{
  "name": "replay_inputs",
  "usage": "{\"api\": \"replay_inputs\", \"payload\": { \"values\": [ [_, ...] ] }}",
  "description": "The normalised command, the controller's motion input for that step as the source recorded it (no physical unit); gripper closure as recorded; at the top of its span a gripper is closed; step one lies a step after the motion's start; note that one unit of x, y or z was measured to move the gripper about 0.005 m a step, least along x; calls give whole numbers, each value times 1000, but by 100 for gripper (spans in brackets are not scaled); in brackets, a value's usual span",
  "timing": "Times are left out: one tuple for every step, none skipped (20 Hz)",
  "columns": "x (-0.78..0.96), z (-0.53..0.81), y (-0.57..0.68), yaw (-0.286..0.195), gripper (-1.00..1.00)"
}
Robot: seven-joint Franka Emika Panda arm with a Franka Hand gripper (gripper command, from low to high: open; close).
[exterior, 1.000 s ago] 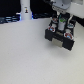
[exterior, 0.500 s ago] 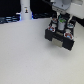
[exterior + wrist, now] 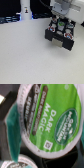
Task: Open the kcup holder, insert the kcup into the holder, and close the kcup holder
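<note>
The kcup holder (image 3: 59,36) is a black box at the exterior view's right, with several pods showing in round slots on top. My white gripper (image 3: 61,20) hangs right over it, its fingertips down at a green-topped kcup (image 3: 61,23). The wrist view is filled by that kcup (image 3: 45,114): a green foil lid reading "Dark Magic" with a white rim, tilted and very close to the camera. A teal fingertip of mine shows clearly at the kcup's left side in the wrist view, but the grip is unclear.
A tall white bottle-like object (image 3: 25,9) stands at the back on the exterior view's left, in front of dark equipment. The white table (image 3: 25,55) stretches in front of the holder. Part of another pod (image 3: 15,164) shows in the wrist view.
</note>
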Motion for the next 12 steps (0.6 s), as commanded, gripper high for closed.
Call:
{"api": "replay_inputs", "payload": {
  "values": [
    [105,289,43,74,-100],
    [92,172,79,49,-100],
    [134,329,22,72,-100],
    [123,358,21,76,-100],
    [120,391,13,79,-100],
    [114,405,12,87,-100],
    [124,423,8,97,-100],
    [138,448,2,103,-100],
    [161,492,-24,101,-100],
    [182,533,-64,97,-100],
    [214,571,-117,93,-100],
    [264,580,-174,100,-100]
  ]
}}
